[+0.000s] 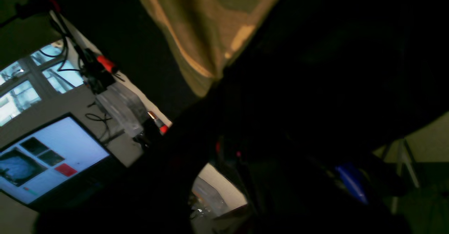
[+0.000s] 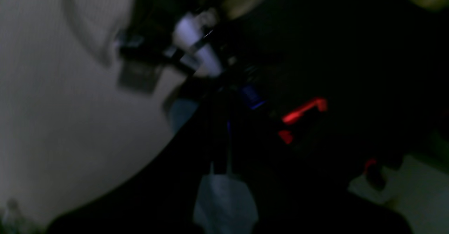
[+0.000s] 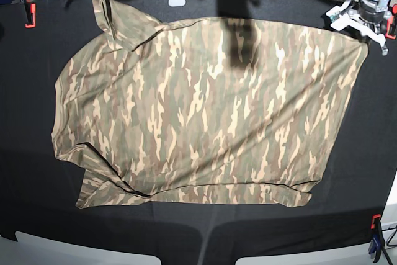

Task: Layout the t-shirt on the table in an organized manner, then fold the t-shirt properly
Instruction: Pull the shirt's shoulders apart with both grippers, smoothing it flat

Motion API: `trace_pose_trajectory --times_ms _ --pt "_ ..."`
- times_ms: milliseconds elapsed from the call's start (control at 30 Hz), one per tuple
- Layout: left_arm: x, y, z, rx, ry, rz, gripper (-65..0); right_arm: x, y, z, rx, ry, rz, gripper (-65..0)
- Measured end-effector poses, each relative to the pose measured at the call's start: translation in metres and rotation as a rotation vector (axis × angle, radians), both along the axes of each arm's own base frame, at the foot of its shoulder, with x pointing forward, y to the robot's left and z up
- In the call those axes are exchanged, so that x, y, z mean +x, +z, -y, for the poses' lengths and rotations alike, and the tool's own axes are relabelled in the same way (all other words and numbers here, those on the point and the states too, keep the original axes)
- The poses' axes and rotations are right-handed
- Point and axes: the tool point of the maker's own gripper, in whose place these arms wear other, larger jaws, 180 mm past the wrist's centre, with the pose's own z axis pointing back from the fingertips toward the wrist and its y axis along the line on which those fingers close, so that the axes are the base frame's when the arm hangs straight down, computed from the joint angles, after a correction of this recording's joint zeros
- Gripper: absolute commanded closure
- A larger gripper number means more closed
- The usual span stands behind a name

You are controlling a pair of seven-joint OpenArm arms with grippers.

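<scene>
- Camouflage t-shirt [image 3: 205, 110] lies spread flat across the middle of the black table [image 3: 25, 184], one sleeve reaching toward the far left corner.
- My left pincer [image 3: 358, 18] sits clenched at the shirt's far right corner; whether it pinches cloth I cannot tell.
- My right pincer is clenched, partly visible at the top left edge of the base view.

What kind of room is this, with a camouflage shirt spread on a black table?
Probably a robotics lab or workshop. The t-shirt lies on a black cloth table held by clamps, a robot gripper sits at one corner, and a computer monitor and loose cables stand nearby.
</scene>
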Motion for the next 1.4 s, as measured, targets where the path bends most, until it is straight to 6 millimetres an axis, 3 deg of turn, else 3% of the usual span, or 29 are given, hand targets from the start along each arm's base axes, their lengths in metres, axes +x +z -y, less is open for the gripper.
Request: trace_pose_trajectory --times_ms 67,133,200,333,433,567,700,833,1000,1067,1133,1167,1300,1400 --pt "0.0 0.0 0.0 -0.001 0.001 0.0 0.0 0.005 0.0 0.004 0.016 -0.108 0.023 -2.6" --pt "0.0 0.0 0.0 -0.001 0.001 0.0 0.0 0.009 -0.001 0.003 0.032 -0.167 0.035 -15.7" --pt "0.0 0.0 0.0 -0.002 0.002 0.0 0.0 0.018 -0.001 -0.001 0.065 -0.256 0.093 -21.3" --pt "0.0 0.0 0.001 -0.004 -0.001 0.0 0.0 0.029 -0.007 -0.029 0.216 -0.425 0.148 -21.3" --pt "0.0 0.0 0.001 -0.004 -0.001 -0.002 0.0 0.036 -0.008 -0.038 0.25 -0.498 0.19 -21.2" --pt "0.0 0.0 0.0 -0.004 0.0 0.001 0.0 0.053 -0.004 -0.04 0.261 -0.53 0.26 -21.2" --pt "0.0 0.0 0.001 -0.004 -0.001 0.0 0.0 0.055 -0.003 -0.04 0.256 -0.53 0.267 -21.2" --pt "0.0 0.0 0.001 -0.004 -0.001 0.0 0.0 0.047 -0.026 -0.031 0.23 -0.555 0.215 -21.2" --pt "0.0 0.0 0.001 -0.006 -0.002 0.0 0.0 0.052 -0.05 -0.03 0.244 -0.533 0.17 -20.7" --pt "0.0 0.0 0.001 -0.006 -0.003 0.001 0.0 0.056 -0.054 -0.032 0.253 -0.514 0.159 -14.7" --pt "0.0 0.0 0.001 -0.006 -0.003 0.001 0.0 0.058 -0.054 -0.033 0.254 -0.493 0.157 -2.3" --pt "0.0 0.0 0.001 -0.006 -0.003 0.001 0.0 0.057 -0.054 -0.033 0.244 -0.478 0.153 0.0" --pt "0.0 0.0 0.001 -0.006 -0.003 0.001 0.0 0.051 -0.054 -0.026 0.17 -0.42 0.119 0.0" --pt "0.0 0.0 0.001 -0.006 -0.003 0.001 0.0 0.048 -0.045 -0.036 0.184 -0.334 0.1 0.0"
